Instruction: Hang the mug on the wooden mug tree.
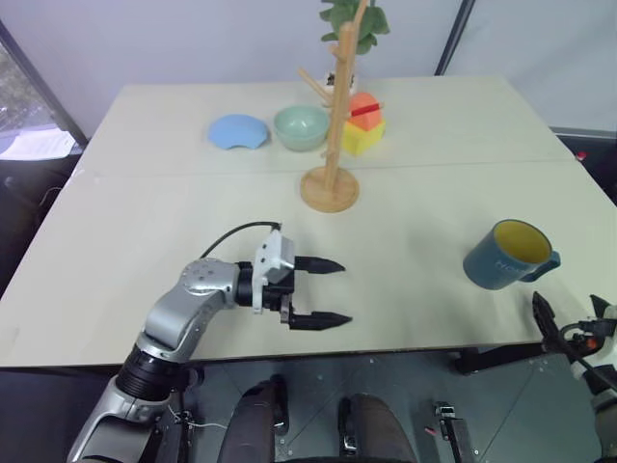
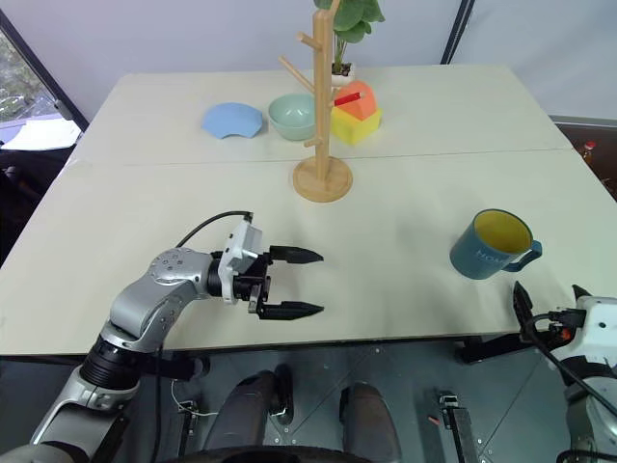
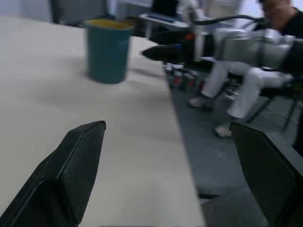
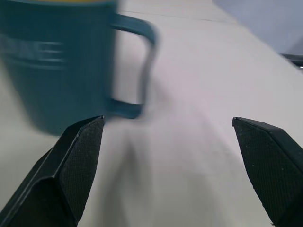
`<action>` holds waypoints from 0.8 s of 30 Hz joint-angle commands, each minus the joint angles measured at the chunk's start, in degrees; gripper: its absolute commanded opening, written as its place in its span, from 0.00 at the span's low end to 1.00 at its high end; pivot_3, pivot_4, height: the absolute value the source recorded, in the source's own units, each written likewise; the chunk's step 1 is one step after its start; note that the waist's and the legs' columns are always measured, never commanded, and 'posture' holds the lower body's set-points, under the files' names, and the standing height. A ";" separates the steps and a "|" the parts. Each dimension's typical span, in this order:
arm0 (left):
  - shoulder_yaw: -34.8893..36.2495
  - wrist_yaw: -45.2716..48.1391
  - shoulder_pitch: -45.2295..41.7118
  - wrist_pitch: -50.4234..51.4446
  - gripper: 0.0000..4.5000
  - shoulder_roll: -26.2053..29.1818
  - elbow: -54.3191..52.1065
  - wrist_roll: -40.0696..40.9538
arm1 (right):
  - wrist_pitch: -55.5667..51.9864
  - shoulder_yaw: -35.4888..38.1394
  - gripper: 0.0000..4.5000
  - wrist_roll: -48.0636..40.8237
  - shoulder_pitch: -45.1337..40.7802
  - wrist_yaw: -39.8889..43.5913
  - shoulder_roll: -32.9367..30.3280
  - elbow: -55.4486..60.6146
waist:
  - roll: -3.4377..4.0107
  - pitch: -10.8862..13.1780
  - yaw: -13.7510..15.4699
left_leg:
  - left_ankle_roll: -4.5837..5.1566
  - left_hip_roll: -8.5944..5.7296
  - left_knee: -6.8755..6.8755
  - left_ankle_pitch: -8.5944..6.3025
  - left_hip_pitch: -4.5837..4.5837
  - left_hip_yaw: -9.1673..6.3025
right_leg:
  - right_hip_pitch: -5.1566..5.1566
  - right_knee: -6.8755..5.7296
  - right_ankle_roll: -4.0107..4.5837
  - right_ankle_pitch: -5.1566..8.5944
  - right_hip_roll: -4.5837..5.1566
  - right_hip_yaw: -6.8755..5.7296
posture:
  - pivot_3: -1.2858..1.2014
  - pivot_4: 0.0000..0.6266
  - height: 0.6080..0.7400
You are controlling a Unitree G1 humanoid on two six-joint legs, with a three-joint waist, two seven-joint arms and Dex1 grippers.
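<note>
Reach step: mug (image 1: 509, 256) upright on table (image 1: 174, 241) near right edge, tree (image 1: 335, 116) well apart. Right gripper (image 4: 165, 156) jaws wide, empty, near handle; left gripper (image 1: 323, 291) open, idle. Next: close on handle.

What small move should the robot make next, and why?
Probably ease the right gripper forward toward the mug: its fingers are open and empty, the handle lies just ahead, and the mug stands on the table, far from the wooden mug tree.
</note>
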State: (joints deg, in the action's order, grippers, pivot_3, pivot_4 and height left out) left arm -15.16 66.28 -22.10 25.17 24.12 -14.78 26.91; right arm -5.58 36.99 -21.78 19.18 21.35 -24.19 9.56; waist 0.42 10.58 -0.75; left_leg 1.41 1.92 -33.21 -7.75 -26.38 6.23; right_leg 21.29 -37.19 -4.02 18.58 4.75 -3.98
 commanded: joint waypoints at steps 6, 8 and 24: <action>-0.87 -0.08 -2.42 -0.55 1.00 -0.48 -1.79 0.61 | 0.11 -1.13 0.99 2.04 -4.96 -1.38 -2.17 -2.80 | 0.22 -0.13 -0.02 | 0.02 -0.01 -0.03 0.01 0.00 -0.01 | -0.04 -0.03 0.02 -0.03 -0.02 0.01 | 0.52 0.24 1.00; -0.82 -0.24 -2.41 -0.84 1.00 -0.43 -1.79 0.38 | 0.03 -1.76 0.99 2.46 -6.30 -1.45 -2.52 -3.89 | 0.22 -0.13 0.01 | 0.02 -0.01 -0.04 0.02 -0.02 -0.01 | -0.14 -0.03 0.00 -0.03 -0.04 0.01 | 0.52 0.24 1.00; -0.06 -2.28 -1.47 -1.04 1.00 0.98 -3.14 0.00 | 0.22 -4.33 0.94 1.91 -14.97 2.76 -6.17 -15.57 | 0.22 -0.14 -0.01 | 0.04 0.00 -0.24 0.02 0.00 -0.02 | -0.31 -0.09 -0.09 -0.07 -0.07 0.00 | 0.52 0.24 1.00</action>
State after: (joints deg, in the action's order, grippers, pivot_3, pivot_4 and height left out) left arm -16.17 64.30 -23.34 25.33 24.86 -15.81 26.70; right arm -5.95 32.15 -19.29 5.05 23.33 -28.81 -5.91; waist 0.64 10.44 -0.76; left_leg 1.44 1.93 -33.45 -7.72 -26.38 6.22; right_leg 20.98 -37.29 -4.11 18.51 4.67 -3.98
